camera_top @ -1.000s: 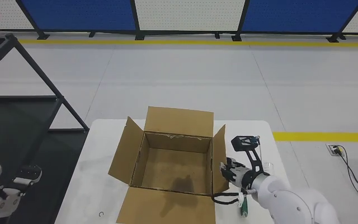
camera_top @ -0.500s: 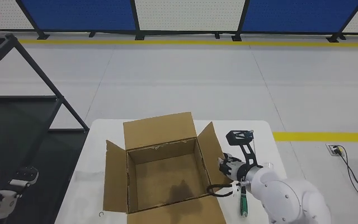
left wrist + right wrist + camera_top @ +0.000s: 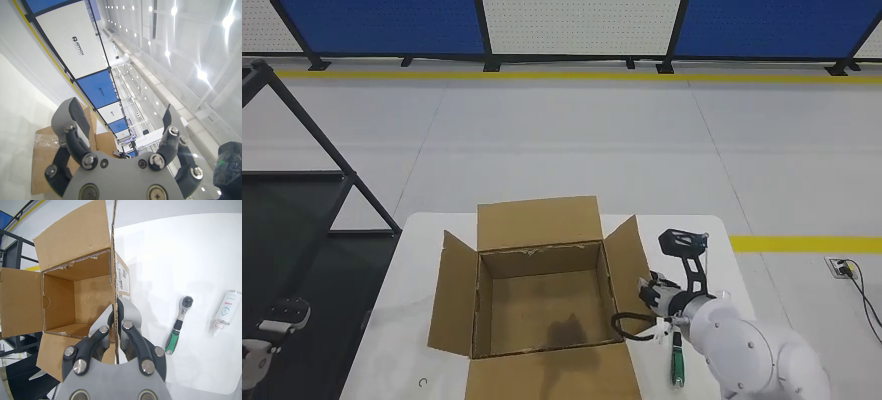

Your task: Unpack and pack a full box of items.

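Right tool (image 3: 115,309) grips box flap (image 3: 624,268), apparently edge-on.

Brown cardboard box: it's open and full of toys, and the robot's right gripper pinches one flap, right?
No. The brown cardboard box is open but empty, as the right wrist view shows; the right gripper does pinch one flap.
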